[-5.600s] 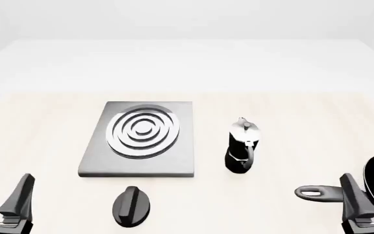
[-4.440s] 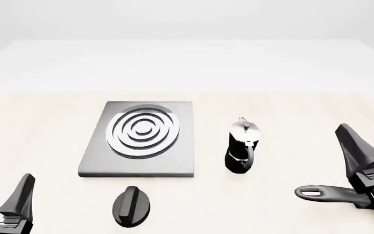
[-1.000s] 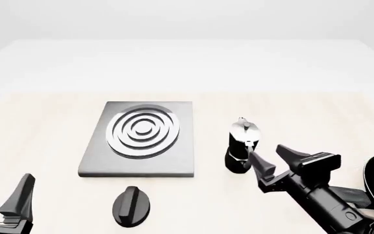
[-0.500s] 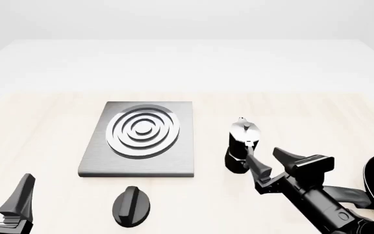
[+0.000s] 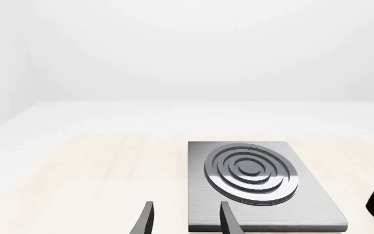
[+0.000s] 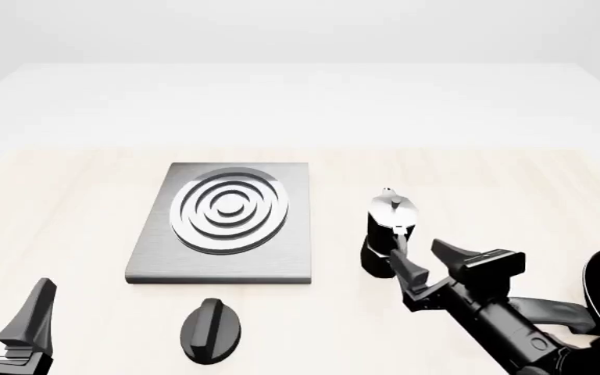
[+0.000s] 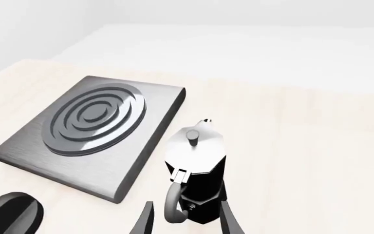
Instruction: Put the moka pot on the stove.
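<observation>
Task not yet done: moka pot (image 6: 389,234) stands upright on the table, just beside the stove's (image 6: 222,266) right edge, not on the burner. No grasp made; lift and placing remain. Right gripper (image 6: 433,267) reaches in low from the table's near right corner, fingers spread, nothing held, one finger by the pot's handle; contact cannot be judged. Left gripper (image 6: 3,308) sits spread and empty at the near left corner.
</observation>
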